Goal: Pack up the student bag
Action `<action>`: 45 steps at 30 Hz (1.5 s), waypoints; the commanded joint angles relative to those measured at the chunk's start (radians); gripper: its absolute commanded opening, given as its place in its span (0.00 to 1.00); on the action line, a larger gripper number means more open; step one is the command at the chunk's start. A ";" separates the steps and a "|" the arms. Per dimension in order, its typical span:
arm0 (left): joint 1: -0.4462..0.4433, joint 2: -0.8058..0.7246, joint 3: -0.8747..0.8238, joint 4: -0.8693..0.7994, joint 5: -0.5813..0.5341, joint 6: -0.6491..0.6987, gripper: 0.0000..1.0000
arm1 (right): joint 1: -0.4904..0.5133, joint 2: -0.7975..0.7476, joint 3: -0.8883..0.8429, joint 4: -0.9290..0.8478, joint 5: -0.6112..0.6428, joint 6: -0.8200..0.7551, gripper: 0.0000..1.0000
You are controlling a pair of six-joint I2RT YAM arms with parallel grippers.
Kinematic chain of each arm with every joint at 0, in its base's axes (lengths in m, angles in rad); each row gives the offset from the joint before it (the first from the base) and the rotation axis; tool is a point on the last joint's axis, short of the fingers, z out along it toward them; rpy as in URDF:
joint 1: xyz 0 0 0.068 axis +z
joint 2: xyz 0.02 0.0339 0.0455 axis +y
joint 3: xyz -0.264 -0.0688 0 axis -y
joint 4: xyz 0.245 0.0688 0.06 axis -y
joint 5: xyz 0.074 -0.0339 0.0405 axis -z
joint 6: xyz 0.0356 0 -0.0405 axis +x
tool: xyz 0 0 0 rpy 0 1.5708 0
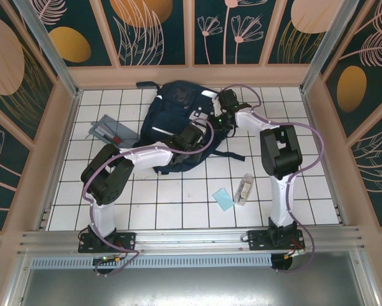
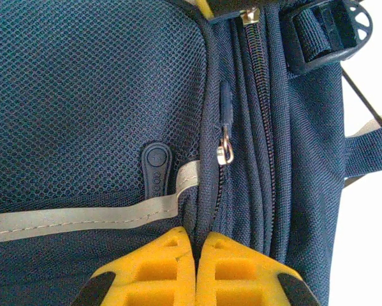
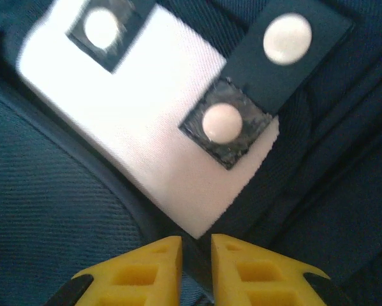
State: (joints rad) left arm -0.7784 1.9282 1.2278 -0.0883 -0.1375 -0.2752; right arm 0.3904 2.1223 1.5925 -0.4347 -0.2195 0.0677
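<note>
The student bag (image 1: 171, 108), navy with white reflective stripes, lies at the back middle of the tiled table. My left gripper (image 1: 197, 132) rests on its near right side. In the left wrist view this gripper (image 2: 195, 239) is shut, pinching a fold of navy fabric beside a closed zipper with a metal pull (image 2: 226, 152) and a reflective stripe (image 2: 82, 217). My right gripper (image 1: 210, 116) reaches onto the bag from the right. Its yellow fingers (image 3: 196, 245) stand close together with a dark fabric ridge of the bag between them, just below the white patch (image 3: 152, 134) with dark squares.
A flat grey pouch (image 1: 111, 131) lies left of the bag. A light blue card (image 1: 224, 199) and a small clear case (image 1: 244, 189) lie on the tiles near the right arm's base. Wooden walls close in the table on three sides.
</note>
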 commanded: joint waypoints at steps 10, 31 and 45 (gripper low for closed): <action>0.027 -0.050 -0.004 -0.021 0.076 -0.059 0.00 | 0.076 0.094 0.024 -0.092 0.375 -0.157 0.32; 0.054 -0.071 -0.036 -0.022 0.062 -0.040 0.00 | 0.049 -0.027 -0.124 -0.059 0.011 -0.179 0.32; 0.057 -0.117 -0.051 -0.011 0.042 -0.045 0.00 | 0.018 0.098 -0.095 -0.055 0.181 -0.040 0.00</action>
State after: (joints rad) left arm -0.7300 1.8668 1.1831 -0.0990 -0.0757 -0.3080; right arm 0.4816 2.1380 1.5486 -0.4225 -0.0284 -0.0631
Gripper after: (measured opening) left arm 0.057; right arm 0.043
